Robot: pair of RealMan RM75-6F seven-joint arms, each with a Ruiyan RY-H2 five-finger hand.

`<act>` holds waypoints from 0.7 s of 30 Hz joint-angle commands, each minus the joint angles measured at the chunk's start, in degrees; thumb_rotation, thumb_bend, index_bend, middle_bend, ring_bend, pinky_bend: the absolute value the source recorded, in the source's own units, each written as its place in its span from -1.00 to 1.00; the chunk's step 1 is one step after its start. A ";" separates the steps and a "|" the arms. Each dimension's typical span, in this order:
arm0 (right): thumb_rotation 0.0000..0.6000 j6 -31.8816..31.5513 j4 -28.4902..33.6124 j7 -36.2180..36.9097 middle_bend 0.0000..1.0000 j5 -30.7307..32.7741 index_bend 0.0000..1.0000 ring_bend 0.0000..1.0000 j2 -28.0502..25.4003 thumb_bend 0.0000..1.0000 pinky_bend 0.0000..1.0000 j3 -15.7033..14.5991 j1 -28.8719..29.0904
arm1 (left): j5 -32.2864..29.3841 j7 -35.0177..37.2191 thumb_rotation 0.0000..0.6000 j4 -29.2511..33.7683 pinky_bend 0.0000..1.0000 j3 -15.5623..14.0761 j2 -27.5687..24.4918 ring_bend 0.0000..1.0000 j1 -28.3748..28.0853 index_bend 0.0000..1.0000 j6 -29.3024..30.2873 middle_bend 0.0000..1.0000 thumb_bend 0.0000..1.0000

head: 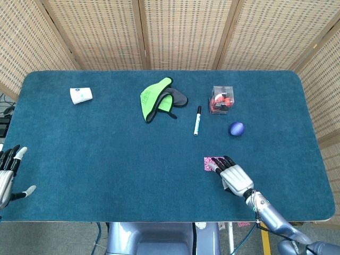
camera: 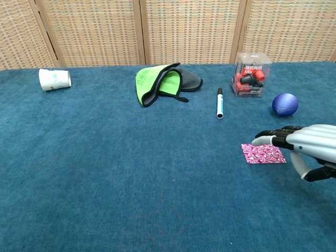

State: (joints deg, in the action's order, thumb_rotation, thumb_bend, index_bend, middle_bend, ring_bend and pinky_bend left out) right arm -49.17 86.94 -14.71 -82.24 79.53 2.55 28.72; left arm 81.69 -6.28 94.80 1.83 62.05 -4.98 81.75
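While the right hand is stretched flat and low over the blue table, its fingertips are seen over a small pink patterned card. In the chest view the fingers are held straight and close together just above the card, with the thumb hanging below; whether the card is actually touched cannot be told, and nothing is gripped. The card lies flat on the table's near right part, mostly under the fingers.

One card is counted, as is one of every other thing. Beyond the card, well apart from it, a blue ball is found, with a clear box of red and black items farther back and a marker pen lying to the left of both. A green and grey cloth is spread farther left, and a white paper cup lies on its side near the far left corner. Nothing is placed between hand and card.

The left hand is seen at the table's near left edge, fingers spread and holding nothing.
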 commanded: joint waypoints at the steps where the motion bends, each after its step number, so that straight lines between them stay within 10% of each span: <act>1: 1.00 1.57 -0.69 -3.06 -0.94 2.98 -0.88 -1.00 1.74 1.00 -1.00 0.33 1.12 | 0.01 0.01 1.00 0.02 -1.00 0.00 -0.01 -1.00 -0.01 -1.00 -0.01 -1.00 -1.00; 21: 1.00 2.18 0.94 -2.24 -0.80 2.62 -0.88 -0.97 -1.59 1.00 -0.75 -4.73 1.08 | -0.26 -0.34 1.00 0.17 -1.00 0.04 0.03 -1.00 -0.02 -1.00 -0.03 -1.00 -1.00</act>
State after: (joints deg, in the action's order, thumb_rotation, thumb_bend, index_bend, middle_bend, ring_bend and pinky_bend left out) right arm -46.53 87.29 -17.51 -78.47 78.72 -1.22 30.15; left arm 81.42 -6.62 94.97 1.87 62.08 -5.00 81.71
